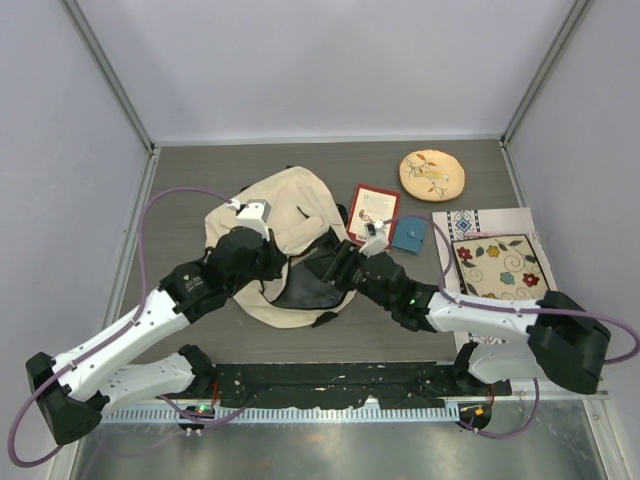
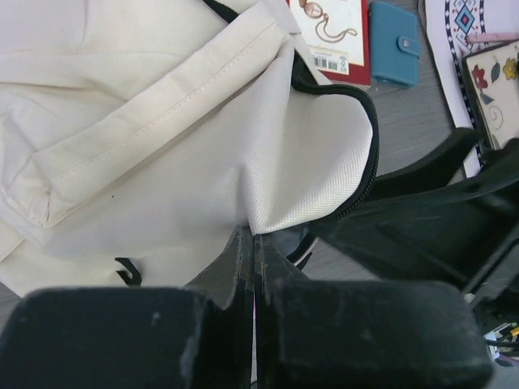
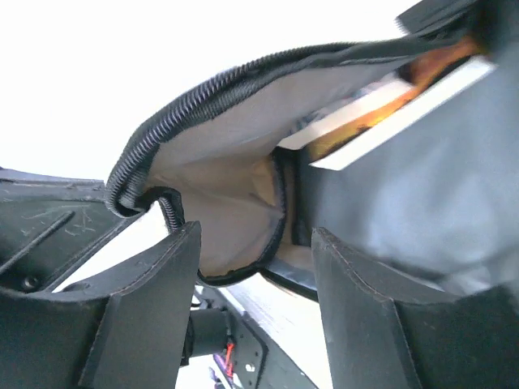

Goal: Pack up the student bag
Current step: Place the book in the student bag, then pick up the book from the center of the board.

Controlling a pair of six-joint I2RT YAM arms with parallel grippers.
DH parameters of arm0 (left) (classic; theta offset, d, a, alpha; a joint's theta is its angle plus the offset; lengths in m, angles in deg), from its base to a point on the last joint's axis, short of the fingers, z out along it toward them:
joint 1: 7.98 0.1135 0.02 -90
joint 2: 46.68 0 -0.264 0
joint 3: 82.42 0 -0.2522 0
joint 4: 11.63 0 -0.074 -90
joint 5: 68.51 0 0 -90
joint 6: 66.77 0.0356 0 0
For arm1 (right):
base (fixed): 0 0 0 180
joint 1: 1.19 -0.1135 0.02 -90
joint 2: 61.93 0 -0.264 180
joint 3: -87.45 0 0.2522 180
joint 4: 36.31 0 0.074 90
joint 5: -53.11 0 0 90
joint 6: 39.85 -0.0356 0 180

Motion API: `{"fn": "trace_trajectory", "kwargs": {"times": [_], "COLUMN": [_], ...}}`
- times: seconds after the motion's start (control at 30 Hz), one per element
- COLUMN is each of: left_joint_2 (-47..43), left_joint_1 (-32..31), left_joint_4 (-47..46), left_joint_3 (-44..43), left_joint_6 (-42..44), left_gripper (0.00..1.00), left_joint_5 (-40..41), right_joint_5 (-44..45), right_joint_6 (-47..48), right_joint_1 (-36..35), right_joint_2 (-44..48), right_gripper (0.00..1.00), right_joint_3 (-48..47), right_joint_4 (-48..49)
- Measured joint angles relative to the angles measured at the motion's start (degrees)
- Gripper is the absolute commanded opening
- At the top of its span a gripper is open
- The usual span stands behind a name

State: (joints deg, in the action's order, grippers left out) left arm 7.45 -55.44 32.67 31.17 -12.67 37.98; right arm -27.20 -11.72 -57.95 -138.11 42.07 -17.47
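Note:
The cream student bag (image 1: 285,215) lies at mid-table with its dark mouth (image 1: 310,280) open toward the arms. My left gripper (image 1: 283,262) is shut on the bag's cream fabric (image 2: 308,170) just under the black zipper rim and holds that flap up; its jaws (image 2: 253,235) are pressed together. My right gripper (image 1: 338,265) is at the mouth and stands open (image 3: 255,235), with the zipper rim (image 3: 170,211) and tan lining (image 3: 219,162) between its fingers, neither pinched. A flat white-edged orange thing (image 3: 381,113) shows at upper right; I cannot tell whether it is inside the bag.
A red-bordered book (image 1: 375,210) and a teal wallet (image 1: 408,235) lie just right of the bag. A round tan embroidered disc (image 1: 432,175) sits behind them. A floral mat (image 1: 495,265) on patterned paper lies at the right. Grey walls close in the table.

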Motion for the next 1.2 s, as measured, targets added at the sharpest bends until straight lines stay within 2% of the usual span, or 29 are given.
{"fn": "trace_trajectory", "kwargs": {"times": [0.03, 0.13, 0.17, 0.23, 0.27, 0.37, 0.43, 0.57, 0.73, 0.87, 1.07, 1.2], "left_joint_2": [-0.2, -1.14, -1.55, -2.14, -2.27, -1.68, -0.48, 2.25, 4.2, 11.69, 29.27, 39.98], "left_joint_1": [0.0, 0.0, 0.0, 0.02, 0.04, 0.22, 0.24, 0.24, 0.24, 0.24, 0.98, 3.43], "left_joint_4": [-0.07, -0.37, -0.57, -1.18, -1.62, -3.39, -5.07, -7.28, -9.97, -12.39, -14.93, -17.03], "left_joint_3": [0.55, 2.19, 2.78, 3.74, 4.11, 4.42, 4.15, 2.69, -0.04, -6.34, -21.14, -29.53], "left_joint_6": [-0.15, -1.11, -1.38, -1.51, -1.55, -1.29, -1.18, -1.16, -0.52, 0.7, 3.26, 3.06], "left_gripper": [0.0, 0.12, 0.25, 0.45, 0.6, 0.72, 0.77, 0.99, 0.99, 0.99, 1.0, 1.0], "left_joint_5": [-0.11, -0.96, -1.42, -2.58, -3.56, -7.54, -10.58, -14.93, -15.78, -16.2, -17.42, -21.09], "right_joint_5": [1.68, 6.88, 8.55, 11.63, 13.51, 19.19, 22.58, 27.32, 30.47, 29.14, 14.99, 4.55], "right_joint_6": [0.37, 1.05, 1.22, 1.38, 1.38, 1.33, 1.33, 1.53, 3.21, 5.68, 10.05, 12.5], "right_joint_1": [-0.09, -0.15, -0.15, -0.15, -0.15, -0.13, -0.13, -0.11, 1.36, 7.13, 28.92, 37.27], "right_joint_2": [2.47, 9.53, 12.13, 17.77, 21.51, 31.87, 36.76, 41.31, 41.57, 39.34, 31.47, 23.58], "right_gripper": [0.62, 0.62, 0.62, 0.62, 0.62, 0.62, 0.63, 0.66, 0.68, 0.69, 0.7, 0.69], "right_joint_3": [-0.39, -0.28, 0.37, 2.4, 3.72, 6.84, 7.98, 8.7, 8.44, 6.08, 1.33, -0.83], "right_joint_4": [-4.15, -15.47, -18.49, -23.5, -26.12, -32.63, -35.58, -40.26, -44.89, -47.21, -46.38, -44.33]}}
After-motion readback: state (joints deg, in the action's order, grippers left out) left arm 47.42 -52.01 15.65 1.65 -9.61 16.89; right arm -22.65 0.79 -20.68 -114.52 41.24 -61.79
